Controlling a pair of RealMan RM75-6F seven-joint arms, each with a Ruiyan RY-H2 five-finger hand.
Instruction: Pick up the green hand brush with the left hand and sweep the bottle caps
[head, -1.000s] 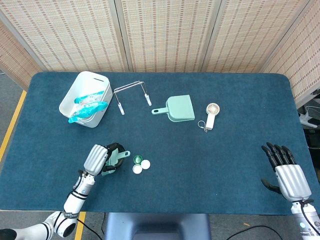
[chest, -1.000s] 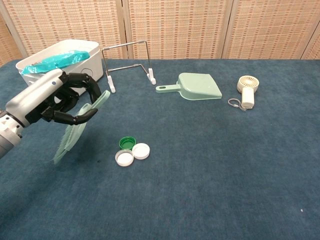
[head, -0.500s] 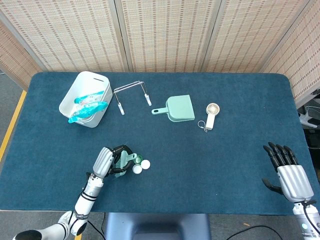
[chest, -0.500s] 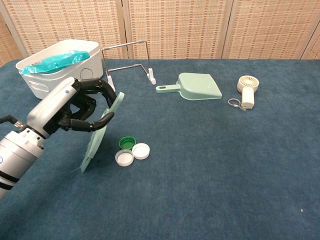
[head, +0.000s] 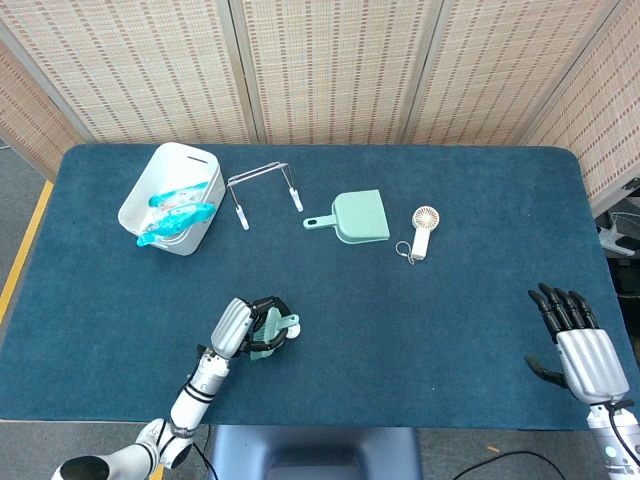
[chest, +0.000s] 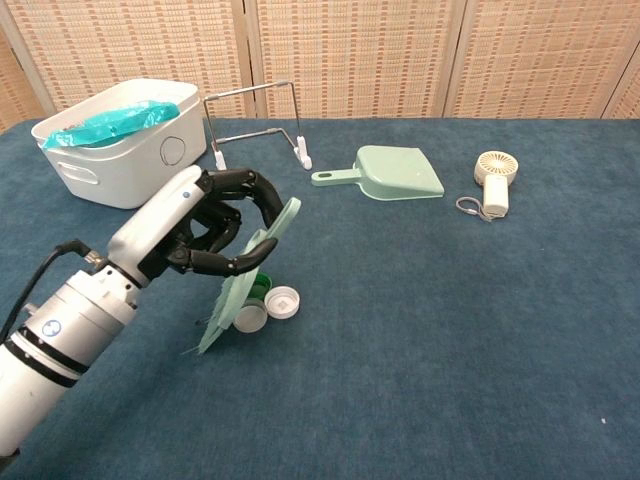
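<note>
My left hand (chest: 205, 225) (head: 240, 325) grips the pale green hand brush (chest: 243, 282) by its handle, with the bristles pointing down at the blue table. The brush (head: 270, 332) stands right against the bottle caps. A white cap (chest: 283, 301) lies just to its right, a second white cap (chest: 250, 318) sits at the bristles, and a green cap (chest: 259, 290) is partly hidden behind the brush. In the head view the caps are mostly covered by the hand and the brush. My right hand (head: 580, 345) hovers open near the table's front right corner, holding nothing.
A green dustpan (chest: 395, 174) (head: 355, 217) lies at the back centre. A small white fan (chest: 492, 180) sits to its right. A wire rack (chest: 255, 125) and a white bin (chest: 115, 150) with teal plastic stand at the back left.
My left hand has carried the brush to the right across the table, from well left of the caps to right against them. The right hand has stayed put.
</note>
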